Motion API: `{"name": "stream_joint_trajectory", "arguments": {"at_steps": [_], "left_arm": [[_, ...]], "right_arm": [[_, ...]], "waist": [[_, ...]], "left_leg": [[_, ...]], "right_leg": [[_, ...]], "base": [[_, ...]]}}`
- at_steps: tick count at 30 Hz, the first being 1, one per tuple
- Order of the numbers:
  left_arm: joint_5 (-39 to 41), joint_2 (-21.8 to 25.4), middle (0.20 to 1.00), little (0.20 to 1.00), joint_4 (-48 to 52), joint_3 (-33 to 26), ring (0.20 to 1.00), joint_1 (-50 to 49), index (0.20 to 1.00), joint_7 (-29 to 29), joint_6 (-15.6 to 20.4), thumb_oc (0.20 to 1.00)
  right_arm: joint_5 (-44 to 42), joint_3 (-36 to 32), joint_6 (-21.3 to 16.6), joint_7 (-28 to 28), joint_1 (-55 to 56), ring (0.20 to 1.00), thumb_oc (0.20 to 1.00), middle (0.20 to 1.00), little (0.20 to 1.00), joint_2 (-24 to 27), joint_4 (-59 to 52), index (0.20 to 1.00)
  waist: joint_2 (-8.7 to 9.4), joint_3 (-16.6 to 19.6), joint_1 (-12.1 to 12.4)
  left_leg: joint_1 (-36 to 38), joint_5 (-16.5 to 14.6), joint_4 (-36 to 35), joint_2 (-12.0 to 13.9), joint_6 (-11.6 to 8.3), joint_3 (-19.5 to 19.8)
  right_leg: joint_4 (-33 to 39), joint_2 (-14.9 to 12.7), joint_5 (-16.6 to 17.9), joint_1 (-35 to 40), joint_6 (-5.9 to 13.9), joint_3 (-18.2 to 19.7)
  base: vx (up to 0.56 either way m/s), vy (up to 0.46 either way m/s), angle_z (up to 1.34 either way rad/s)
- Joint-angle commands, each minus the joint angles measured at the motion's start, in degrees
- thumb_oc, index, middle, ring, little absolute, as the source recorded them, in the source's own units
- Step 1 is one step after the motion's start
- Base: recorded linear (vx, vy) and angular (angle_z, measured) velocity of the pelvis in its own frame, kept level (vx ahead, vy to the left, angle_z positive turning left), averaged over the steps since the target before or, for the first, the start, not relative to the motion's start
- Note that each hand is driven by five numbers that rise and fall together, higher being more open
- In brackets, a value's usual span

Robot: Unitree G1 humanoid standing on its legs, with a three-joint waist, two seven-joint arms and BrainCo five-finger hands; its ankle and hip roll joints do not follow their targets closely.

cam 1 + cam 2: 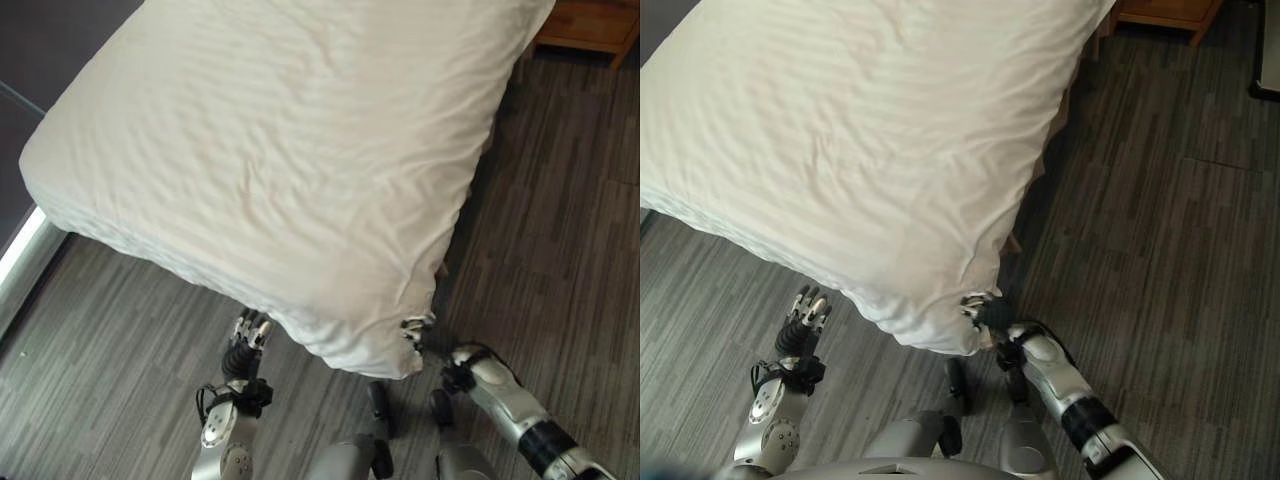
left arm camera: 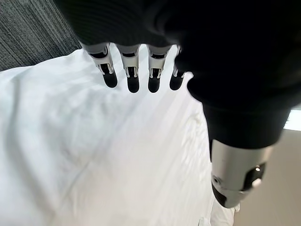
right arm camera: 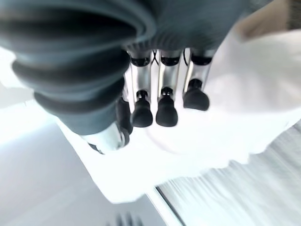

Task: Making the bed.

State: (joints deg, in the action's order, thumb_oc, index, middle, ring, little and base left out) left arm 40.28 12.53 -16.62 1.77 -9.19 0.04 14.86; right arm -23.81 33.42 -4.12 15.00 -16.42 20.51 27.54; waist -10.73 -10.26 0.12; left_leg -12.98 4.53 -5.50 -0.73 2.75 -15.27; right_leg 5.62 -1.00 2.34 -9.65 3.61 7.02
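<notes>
A white duvet (image 1: pixel 290 150) covers the bed, wrinkled, with its near corner (image 1: pixel 385 350) hanging over the foot of the bed. My right hand (image 1: pixel 980 308) is at that corner, its fingers (image 3: pixel 167 110) curled into the bunched cloth. My left hand (image 1: pixel 250 335) reaches up to the duvet's near edge, left of the corner. Its fingers (image 2: pixel 133 77) are straight, the thumb (image 2: pixel 233 174) stands apart, and they hover just short of the white cloth (image 2: pixel 94 155) without holding it.
Dark striped flooring (image 1: pixel 560 230) runs along the bed's right side and in front of it. A wooden nightstand (image 1: pixel 590 25) stands at the far right by the head of the bed. A pale skirting strip (image 1: pixel 25 250) runs close to the bed's left side.
</notes>
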Motion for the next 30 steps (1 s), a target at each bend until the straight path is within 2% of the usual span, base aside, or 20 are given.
{"name": "stream_joint_trajectory", "arguments": {"at_steps": [1, 4, 10, 17, 18, 21, 22, 23, 24, 26, 27, 30], "left_arm": [[-0.4, 1.2, 1.0, 1.0, -1.9, -0.9, 1.0, 3.4, 1.0, 1.2, 3.9, 1.0], [-0.4, 1.7, 1.0, 1.0, -1.4, -1.1, 1.0, 3.6, 1.0, 1.0, 4.3, 1.0], [0.8, 1.8, 1.0, 1.0, -1.4, -0.6, 1.0, 3.6, 1.0, 0.5, 4.0, 1.0], [1.3, 2.5, 1.0, 1.0, -0.8, 1.6, 1.0, 4.4, 1.0, 0.3, 3.8, 1.0], [1.3, 2.8, 1.0, 1.0, -0.4, 3.0, 1.0, 5.0, 1.0, 0.3, 3.8, 1.0], [1.4, 3.9, 1.0, 1.0, -1.3, 5.0, 1.0, 7.0, 1.0, 0.4, 3.8, 1.0], [1.9, 4.2, 1.0, 1.0, -1.3, 5.4, 1.0, 7.2, 1.0, 0.5, 3.7, 1.0], [1.9, 4.2, 1.0, 1.0, -1.3, 5.4, 1.0, 7.2, 1.0, 0.5, 3.7, 1.0], [2.4, 4.1, 1.0, 1.0, -1.1, 6.0, 1.0, 6.9, 1.0, 0.1, 3.3, 1.0], [2.7, 4.0, 1.0, 1.0, -0.9, 5.7, 1.0, 6.4, 1.0, 0.0, 2.9, 1.0], [2.7, 4.0, 1.0, 1.0, -0.9, 5.7, 1.0, 6.4, 1.0, 0.0, 2.9, 1.0], [3.1, 3.3, 1.0, 1.0, -1.0, 4.1, 1.0, 6.0, 1.0, 0.3, 2.7, 1.0]], "right_arm": [[3.3, 1.5, -1.2, 2.6, -0.7, 0.2, 0.2, 0.2, 0.2, -1.8, -0.5, 0.2], [6.2, 6.2, -0.6, 4.4, -4.8, 0.2, 0.2, 0.2, 0.2, -2.9, 0.5, 0.2], [5.5, 10.6, 1.1, 7.1, -8.5, 0.2, 0.2, 0.2, 0.2, -5.4, 2.6, 0.2], [10.4, 10.0, 1.4, 3.4, -14.1, 0.2, 0.2, 0.2, 0.2, -7.6, 13.6, 0.2], [9.9, 7.1, 1.1, -0.1, -16.8, 0.2, 0.2, 0.2, 0.2, -7.5, 18.7, 0.2], [7.1, 0.2, 0.3, -5.0, -20.7, 0.2, 0.2, 0.2, 0.2, -4.6, 25.6, 0.2], [5.8, -3.5, 0.3, -6.7, -23.0, 0.2, 0.2, 0.2, 0.2, -2.2, 31.5, 0.2], [5.8, -3.5, 0.3, -6.7, -23.0, 0.2, 0.2, 0.2, 0.2, -2.2, 31.5, 0.2], [5.8, -7.2, 0.2, -8.4, -25.6, 0.2, 0.2, 0.2, 0.2, 1.4, 37.9, 0.2], [6.4, -9.9, 0.4, -9.4, -26.7, 0.2, 0.2, 0.2, 0.2, 5.0, 41.4, 0.2], [6.4, -9.9, 0.4, -9.4, -26.7, 0.2, 0.2, 0.2, 0.2, 5.0, 41.4, 0.2], [3.1, -18.7, 0.7, -11.0, -20.5, 0.2, 0.2, 0.2, 0.2, 10.9, 46.0, 0.2]], "waist": [[-0.56, 0.5, 1.4], [-0.85, 0.5, 2.5], [-1.56, 0.4, 4.1], [-3.74, -0.4, 5.9], [-4.69, -0.3, 6.9], [-5.97, -0.7, 7.4], [-7.0, -0.5, 8.2], [-7.01, -0.4, 8.2], [-8.0, -0.3, 8.9], [-8.77, -0.5, 9.2], [-8.77, -0.5, 9.3], [-9.38, -0.7, 8.4]], "left_leg": [[3.8, -5.2, 0.5, -1.1, -2.63, -1.4], [3.6, -5.0, 0.5, -1.1, -2.71, -1.2], [3.1, -4.6, 0.5, -1.4, -2.77, -0.1], [1.3, -3.7, 0.5, -2.0, -2.87, 1.6], [-0.5, -2.7, 0.5, -2.3, -3.13, 3.0], [-2.6, -1.7, 0.5, -2.9, -3.56, 6.2], [-4.2, -1.3, 0.5, -3.3, -3.61, 7.4], [-4.2, -1.3, 0.5, -3.3, -3.61, 7.4], [-5.1, -1.0, 0.5, -3.5, -3.68, 8.0], [-5.4, -0.8, 0.5, -3.5, -3.74, 8.1], [-5.4, -0.8, 0.5, -3.5, -3.74, 8.1], [-5.0, -1.1, 0.5, -3.6, -3.72, 8.1]], "right_leg": [[-0.6, -0.2, 1.6, -3.4, 2.16, -5.1], [-0.6, -0.4, 1.6, -3.5, 2.23, -5.7], [-0.6, -0.9, 1.5, -3.6, 2.18, -6.8], [-0.6, -1.5, 1.7, -4.8, 2.19, -7.9], [-0.6, -1.6, 2.0, -6.1, 1.78, -8.3], [-0.6, -1.7, 2.2, -7.3, 1.02, -8.7], [-0.6, -1.9, 2.3, -8.3, 0.8, -9.5], [-0.6, -1.9, 2.3, -8.3, 0.79, -9.5], [-0.6, -2.0, 2.2, -8.9, 0.67, -10.1], [-0.6, -2.0, 2.1, -9.1, 0.61, -10.5], [-0.6, -2.0, 2.1, -9.1, 0.61, -10.5], [-0.6, -2.0, 1.4, -8.7, 0.62, -10.8]], "base": [[0.0, 0.0, 0.0], [0.0, 0.0, 0.0], [0.0, 0.0, 0.0], [-0.01, -0.004, 0.12], [-0.04, -0.096, 0.23], [-0.02, -0.102, 0.66], [0.0, -0.044, 0.64], [0.03, -0.029, 0.61], [0.04, -0.008, 0.36], [0.04, -0.001, 0.14], [0.03, 0.005, 0.01], [0.05, 0.012, 0.0]]}}
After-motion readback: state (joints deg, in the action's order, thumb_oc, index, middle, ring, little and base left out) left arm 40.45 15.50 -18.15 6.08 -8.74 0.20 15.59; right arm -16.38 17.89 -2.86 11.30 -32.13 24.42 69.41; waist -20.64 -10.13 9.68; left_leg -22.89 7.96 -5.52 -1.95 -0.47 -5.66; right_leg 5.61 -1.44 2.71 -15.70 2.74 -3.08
